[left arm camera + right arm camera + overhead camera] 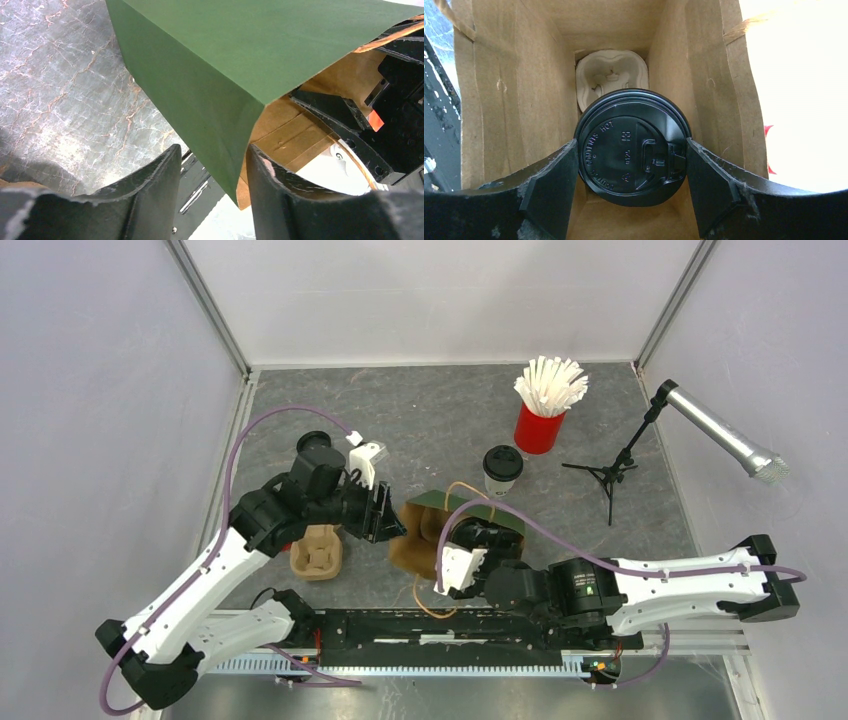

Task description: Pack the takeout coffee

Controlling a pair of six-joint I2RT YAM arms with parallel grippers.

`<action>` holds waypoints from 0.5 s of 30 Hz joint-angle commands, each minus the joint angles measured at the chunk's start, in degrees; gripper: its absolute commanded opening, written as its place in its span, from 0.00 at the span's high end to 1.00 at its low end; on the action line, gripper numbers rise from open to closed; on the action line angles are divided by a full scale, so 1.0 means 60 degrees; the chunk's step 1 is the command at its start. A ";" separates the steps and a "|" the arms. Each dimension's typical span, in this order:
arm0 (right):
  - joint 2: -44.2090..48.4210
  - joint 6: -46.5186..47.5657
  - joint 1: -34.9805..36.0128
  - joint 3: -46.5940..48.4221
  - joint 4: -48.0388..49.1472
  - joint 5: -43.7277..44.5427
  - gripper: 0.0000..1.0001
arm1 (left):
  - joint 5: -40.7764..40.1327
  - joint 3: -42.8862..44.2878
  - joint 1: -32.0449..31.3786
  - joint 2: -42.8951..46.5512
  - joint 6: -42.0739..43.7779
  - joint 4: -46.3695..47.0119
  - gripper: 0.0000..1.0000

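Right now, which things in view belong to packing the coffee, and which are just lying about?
Job: green bag; carrier inside it; lidded cup inside it; lidded cup on the table.
Lying about: red cup of straws; microphone; second carrier.

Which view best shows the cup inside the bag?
Right wrist: the cup is mid-frame, between the right gripper's fingers inside the bag. Top view: the gripper covers it; left wrist shows mostly the bag's outside.

Raised "CONTENTS HOT" ran around the black cup lid (624, 150) between the right gripper (631, 149) fingers, smaller marks unreadable.
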State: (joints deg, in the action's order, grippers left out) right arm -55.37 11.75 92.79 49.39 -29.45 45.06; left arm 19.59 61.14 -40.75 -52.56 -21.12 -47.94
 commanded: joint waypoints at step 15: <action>-0.0091 0.0145 0.0052 0.0470 -0.0212 -0.0603 0.23 | 0.0589 -0.0198 -0.0136 0.0476 -0.0426 -0.0008 0.40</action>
State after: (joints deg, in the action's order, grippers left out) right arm -55.37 11.86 92.79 49.80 -33.43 42.15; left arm 20.97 60.86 -41.01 -50.43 -21.76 -48.14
